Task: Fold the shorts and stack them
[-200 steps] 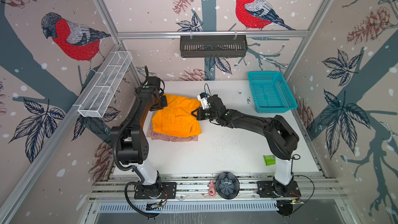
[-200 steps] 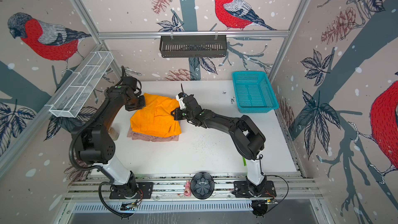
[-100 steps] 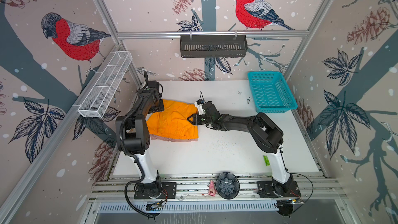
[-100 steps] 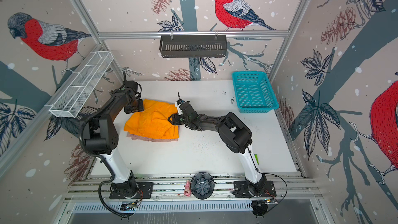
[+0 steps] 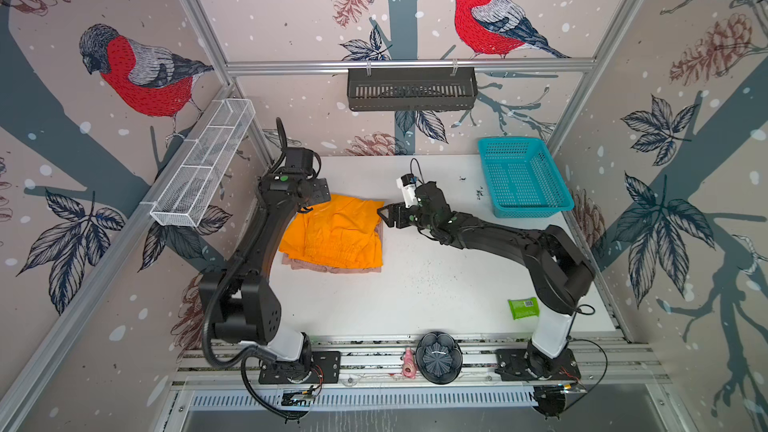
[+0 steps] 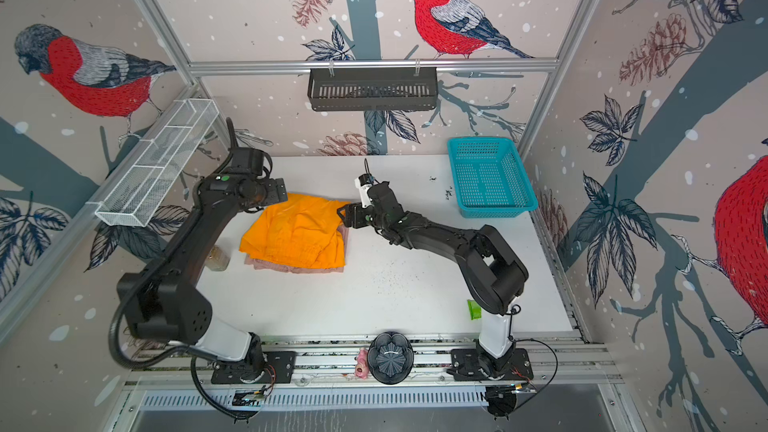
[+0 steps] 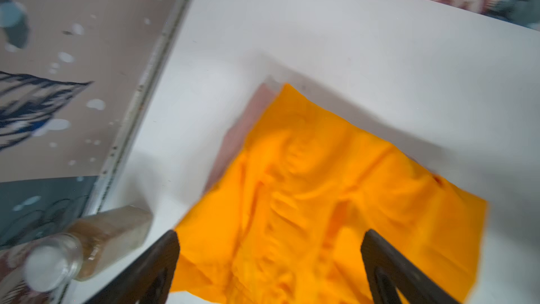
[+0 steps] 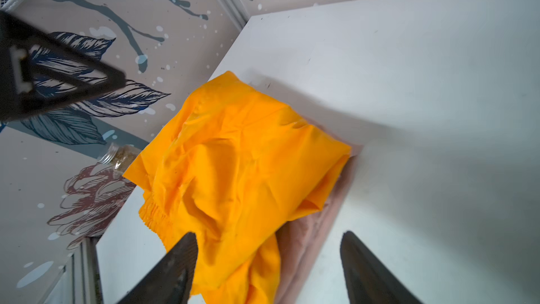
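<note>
Lying stacked — two shorts (image 5: 336,230)

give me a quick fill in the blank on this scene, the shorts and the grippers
1. The pink shorts lie ____ the orange shorts.
2. The jaws of the left gripper and the right gripper stand ____.
3. The green packet lies near the base of the ____ arm.
Missing words: under; open; right
</note>
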Action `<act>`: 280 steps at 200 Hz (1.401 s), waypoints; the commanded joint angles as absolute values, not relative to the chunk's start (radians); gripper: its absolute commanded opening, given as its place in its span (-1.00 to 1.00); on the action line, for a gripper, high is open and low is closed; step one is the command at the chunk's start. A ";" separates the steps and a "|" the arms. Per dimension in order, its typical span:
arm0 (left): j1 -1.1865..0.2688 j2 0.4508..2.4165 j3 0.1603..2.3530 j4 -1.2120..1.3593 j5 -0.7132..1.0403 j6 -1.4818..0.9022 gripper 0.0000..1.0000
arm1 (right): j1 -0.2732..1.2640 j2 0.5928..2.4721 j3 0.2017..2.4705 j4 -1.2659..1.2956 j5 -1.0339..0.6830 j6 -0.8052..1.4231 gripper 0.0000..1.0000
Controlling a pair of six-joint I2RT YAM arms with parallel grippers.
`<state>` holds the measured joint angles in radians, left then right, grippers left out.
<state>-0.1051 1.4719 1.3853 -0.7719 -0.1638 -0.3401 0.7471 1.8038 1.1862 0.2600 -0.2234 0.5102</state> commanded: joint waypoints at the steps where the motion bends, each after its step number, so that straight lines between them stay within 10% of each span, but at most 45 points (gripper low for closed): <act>1: -0.162 1.341 1.222 -0.629 -0.008 -0.437 0.95 | 0.721 1.722 1.116 0.235 -0.225 0.426 0.61; 122: -0.232 1.431 0.819 -0.228 0.023 -0.576 0.95 | 0.621 1.501 0.812 0.290 -0.252 0.453 0.62; 280: 0.040 2.072 1.429 -0.209 -0.110 -0.101 0.93 | 0.498 1.524 0.834 0.313 -0.260 0.402 0.63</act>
